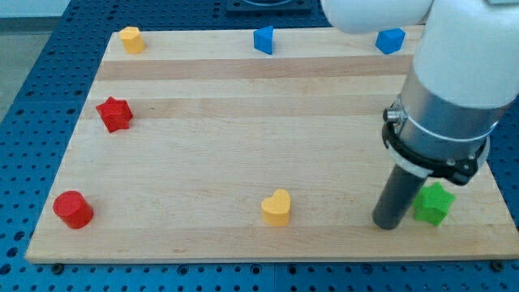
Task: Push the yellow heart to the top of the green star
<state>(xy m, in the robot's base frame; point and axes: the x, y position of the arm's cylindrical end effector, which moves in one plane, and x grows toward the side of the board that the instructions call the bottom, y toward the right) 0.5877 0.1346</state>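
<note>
The yellow heart (276,208) lies near the view's bottom edge of the wooden board, at the middle. The green star (434,203) lies at the view's bottom right, partly hidden by the arm. My tip (387,225) rests on the board just to the left of the green star, very close to it or touching. The yellow heart is well to the left of my tip, about level with the star.
A red star (114,113) at the left, a red cylinder (73,209) at the bottom left, a yellow block (131,39) at the top left, two blue blocks (263,39) (389,40) along the top edge. The board's (243,122) right edge is near the star.
</note>
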